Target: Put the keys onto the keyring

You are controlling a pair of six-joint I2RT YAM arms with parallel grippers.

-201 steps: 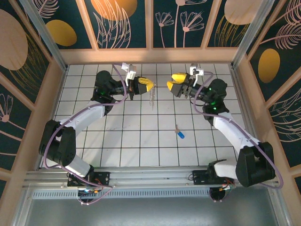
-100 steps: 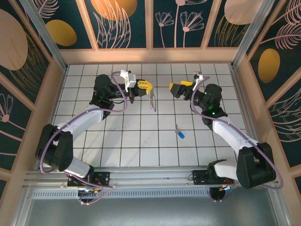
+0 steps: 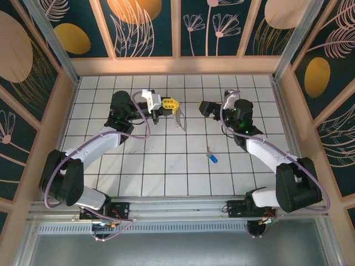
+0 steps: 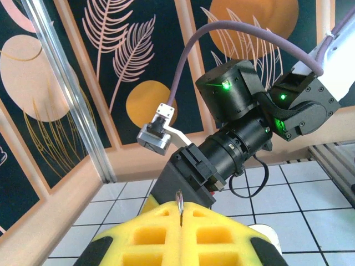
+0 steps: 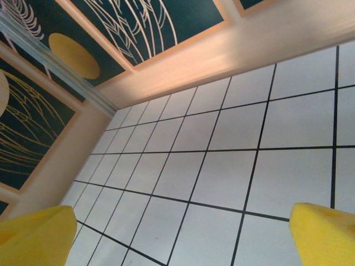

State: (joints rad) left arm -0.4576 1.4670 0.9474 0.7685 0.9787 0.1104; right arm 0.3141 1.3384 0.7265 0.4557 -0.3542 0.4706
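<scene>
The keyring [image 3: 181, 119], a pale silvery loop, hangs from my left gripper [image 3: 171, 103] above the back middle of the tiled floor. In the left wrist view its thin edge [image 4: 179, 206] sticks up from the seam where the yellow fingers [image 4: 138, 235] of the left gripper [image 4: 180, 215] press together. The key [image 3: 212, 157], silver with a blue head, lies flat on the tiles right of centre, apart from both grippers. My right gripper [image 3: 206, 107] faces the left one about a tile away. Its yellow fingertips [image 5: 324, 235] stand wide apart, and the right gripper [image 5: 180, 239] holds nothing.
A wooden rim [image 3: 177, 65] and patterned panels wall in the tiled floor [image 3: 166, 166]. The right arm's black gripper housing [image 4: 186, 177] and its wrist camera [image 4: 158, 136] sit close in front of the left fingers. An aluminium rail [image 3: 177, 205] runs along the near edge.
My left gripper has stayed nearly in place with the keyring, which still hangs from it. The right gripper has turned so its yellow fingers no longer face the top camera. The key has not moved.
</scene>
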